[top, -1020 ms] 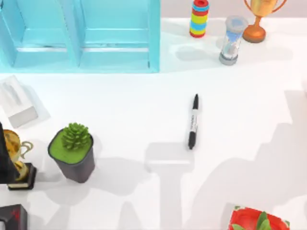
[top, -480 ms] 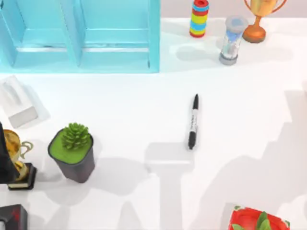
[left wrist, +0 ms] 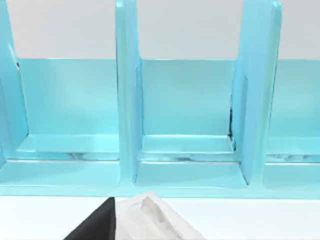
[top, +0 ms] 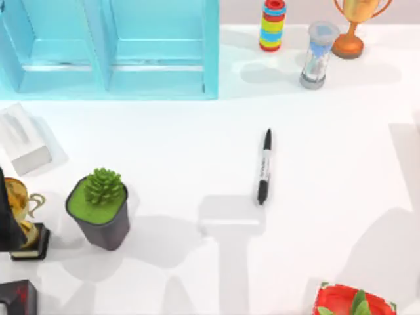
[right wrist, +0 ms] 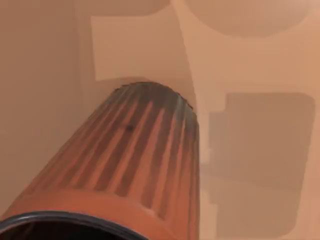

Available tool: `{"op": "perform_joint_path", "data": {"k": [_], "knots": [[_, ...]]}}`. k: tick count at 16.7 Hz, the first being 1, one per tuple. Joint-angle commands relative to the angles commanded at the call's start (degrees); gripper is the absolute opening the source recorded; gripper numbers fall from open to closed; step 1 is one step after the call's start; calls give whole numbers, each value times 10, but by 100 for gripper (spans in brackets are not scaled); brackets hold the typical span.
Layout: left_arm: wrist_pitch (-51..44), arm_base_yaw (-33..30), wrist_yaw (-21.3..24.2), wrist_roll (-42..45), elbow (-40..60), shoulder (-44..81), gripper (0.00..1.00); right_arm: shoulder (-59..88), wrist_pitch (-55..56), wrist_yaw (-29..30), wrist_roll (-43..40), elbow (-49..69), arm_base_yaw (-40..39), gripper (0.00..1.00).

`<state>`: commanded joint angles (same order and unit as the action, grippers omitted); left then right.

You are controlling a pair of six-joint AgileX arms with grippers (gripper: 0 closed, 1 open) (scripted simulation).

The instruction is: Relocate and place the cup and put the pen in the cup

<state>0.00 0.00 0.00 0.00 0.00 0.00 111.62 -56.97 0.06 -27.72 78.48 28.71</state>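
Cup [right wrist: 135,165] close under right wrist camera

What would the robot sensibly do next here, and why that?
Probably bring the cup in over the open table and set it upright near the pen. The right wrist view has the ribbed cup right below its camera, seemingly carried, while in the top view the pen lies flat and alone mid-table, untouched. The pen needs a standing cup to go into.

Ribbed matt cup [right wrist: 135,165]; glossy blue shelf [top: 111,49]
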Motion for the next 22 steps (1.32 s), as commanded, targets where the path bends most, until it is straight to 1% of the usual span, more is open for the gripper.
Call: {"op": "perform_joint_path", "data": {"k": [5,18,19,22], "knots": [[0,0,0,0,0,0,100,1,6,0,0,-5,0,100],[0,0,0,0,0,0,100,1,6,0,0,-5,0,2],[0,0,0,0,0,0,100,1,6,0,0,-5,0,0],[0,0,0,0,0,0,100,1,6,0,0,-5,0,0]]}}
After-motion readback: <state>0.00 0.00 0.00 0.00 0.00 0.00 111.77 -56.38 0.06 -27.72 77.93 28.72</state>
